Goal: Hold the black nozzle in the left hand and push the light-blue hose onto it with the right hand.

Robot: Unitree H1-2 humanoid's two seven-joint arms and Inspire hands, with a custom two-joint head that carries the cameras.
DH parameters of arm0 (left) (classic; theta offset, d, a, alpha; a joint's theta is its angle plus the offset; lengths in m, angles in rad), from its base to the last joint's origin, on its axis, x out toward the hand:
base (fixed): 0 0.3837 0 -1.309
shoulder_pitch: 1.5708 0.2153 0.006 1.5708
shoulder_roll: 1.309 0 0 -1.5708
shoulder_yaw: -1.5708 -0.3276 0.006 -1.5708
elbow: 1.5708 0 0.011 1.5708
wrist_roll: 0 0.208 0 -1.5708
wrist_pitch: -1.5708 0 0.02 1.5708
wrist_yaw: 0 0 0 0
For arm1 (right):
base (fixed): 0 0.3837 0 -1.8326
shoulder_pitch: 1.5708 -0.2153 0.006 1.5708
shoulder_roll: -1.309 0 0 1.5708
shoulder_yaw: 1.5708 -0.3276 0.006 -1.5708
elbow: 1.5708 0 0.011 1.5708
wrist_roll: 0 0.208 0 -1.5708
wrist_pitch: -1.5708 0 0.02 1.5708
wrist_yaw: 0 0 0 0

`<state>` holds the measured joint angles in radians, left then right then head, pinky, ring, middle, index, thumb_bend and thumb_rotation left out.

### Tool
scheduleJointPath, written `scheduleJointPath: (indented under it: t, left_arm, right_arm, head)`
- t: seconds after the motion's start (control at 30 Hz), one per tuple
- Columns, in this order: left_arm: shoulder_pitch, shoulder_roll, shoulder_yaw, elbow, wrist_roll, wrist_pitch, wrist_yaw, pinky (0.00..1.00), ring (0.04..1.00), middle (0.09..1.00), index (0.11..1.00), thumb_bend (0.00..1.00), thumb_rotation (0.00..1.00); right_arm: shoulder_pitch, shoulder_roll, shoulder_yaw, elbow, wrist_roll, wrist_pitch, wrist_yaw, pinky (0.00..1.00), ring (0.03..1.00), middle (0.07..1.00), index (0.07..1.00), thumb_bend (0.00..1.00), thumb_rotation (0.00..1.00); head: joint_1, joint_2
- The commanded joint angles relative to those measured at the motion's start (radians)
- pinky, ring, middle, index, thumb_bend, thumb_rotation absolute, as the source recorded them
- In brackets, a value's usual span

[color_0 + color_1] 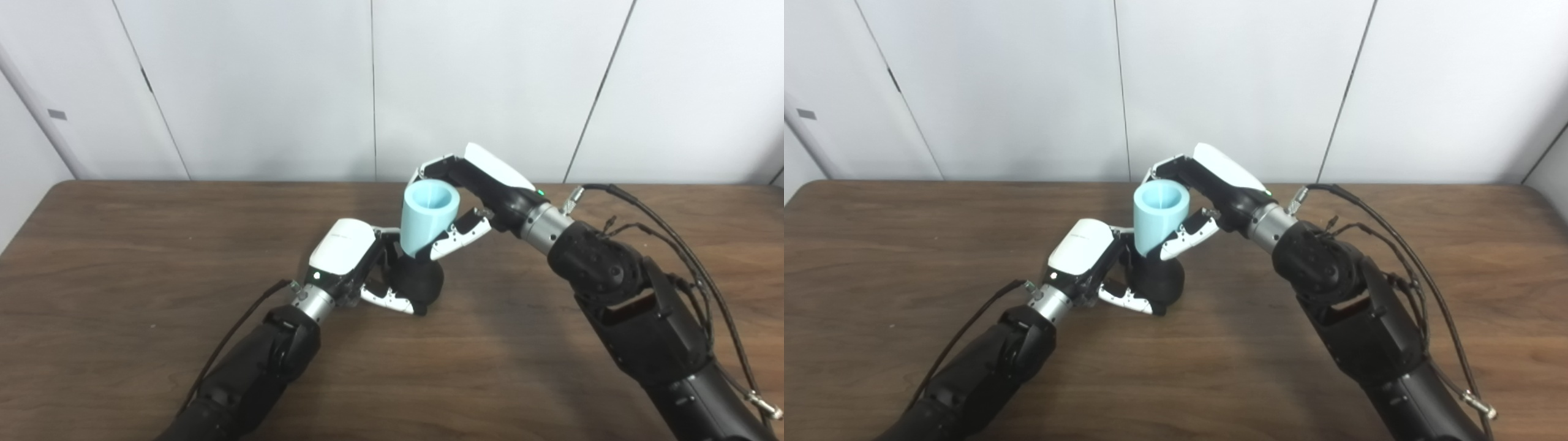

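Left hand (pixel 352 263) is wrapped around the black nozzle (pixel 419 283), pinning it low over the brown table (pixel 153 257) near the middle, and the right hand (pixel 471 196) comes in from two o'clock, fingers closed on the light-blue hose (pixel 429 217). The hose stands almost upright, open mouth tipped a touch toward twelve o'clock, its narrow lower end meeting the top of the nozzle; how deep it has seated is hidden behind the fingers. This looks like the push itself, so the trick is alignment: keep the hose's axis in line with the nozzle's and press toward six o'clock, down into the left hand's grip, not sideways. The left hand should brace hard so the nozzle doesn't roll or tip toward the thumb. A small twist from the right hand would likely help it slide home, and squeezing too tightly may pinch the hose's wall.
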<state>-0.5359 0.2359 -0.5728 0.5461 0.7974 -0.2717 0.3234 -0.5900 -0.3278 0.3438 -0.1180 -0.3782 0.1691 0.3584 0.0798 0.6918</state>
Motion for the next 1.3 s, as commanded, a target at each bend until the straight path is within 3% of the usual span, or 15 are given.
scheduleJointPath:
  t: [0.0,0.37,0.53,1.03,1.17,1.23,1.27]
  left_arm:
    - [0.124,-0.014,-0.045,0.048,0.01,0.009,-0.073,0.29,0.401,0.427,0.505,0.52,0.0]
    - [0.131,-0.013,-0.047,0.027,0.01,0.018,-0.078,0.29,0.396,0.425,0.505,0.52,0.0]
    - [0.137,-0.009,-0.045,0.012,0.01,0.026,-0.089,0.28,0.388,0.422,0.505,0.52,0.0]
    - [0.142,-0.007,-0.044,0.005,0.004,0.037,-0.097,0.29,0.398,0.429,0.506,0.52,0.0]
    - [0.141,-0.005,-0.044,0.005,0.004,0.038,-0.102,0.28,0.395,0.424,0.508,0.52,0.0]
    - [0.138,-0.006,-0.044,0.013,0.002,0.031,-0.097,0.28,0.397,0.425,0.508,0.52,0.0]
    - [0.135,-0.006,-0.045,0.019,0.005,0.029,-0.093,0.28,0.397,0.426,0.508,0.52,0.0]
  right_arm:
    - [0.0,-0.02,0.02,0.02,-0.039,-0.02,0.021,0.51,0.483,0.47,0.487,0.53,0.0]
    - [-0.003,0.008,0.032,0.125,-0.118,-0.108,-0.056,0.44,0.493,0.467,0.488,0.53,0.0]
    - [-0.022,0.02,0.04,0.171,-0.14,-0.121,-0.07,0.49,0.52,0.469,0.488,0.53,0.0]
    - [-0.017,0.014,0.039,0.172,-0.153,-0.095,-0.048,0.52,0.529,0.477,0.483,0.53,0.0]
    - [-0.022,0.013,0.031,0.139,-0.135,-0.017,0.005,0.55,0.528,0.458,0.518,0.53,0.0]
    - [-0.03,0.007,0.031,0.106,-0.131,0.045,0.047,0.58,0.645,0.642,0.74,0.82,0.23]
    - [-0.035,0.002,0.032,0.089,-0.132,0.07,0.064,0.59,0.691,0.714,0.818,0.9,0.29]
  head:
    - [0.0,0.002]
    - [0.007,0.01]
    - [0.009,0.015]
    - [0.005,0.017]
    - [0.003,0.015]
    - [0.002,0.013]
    - [0.0,0.012]
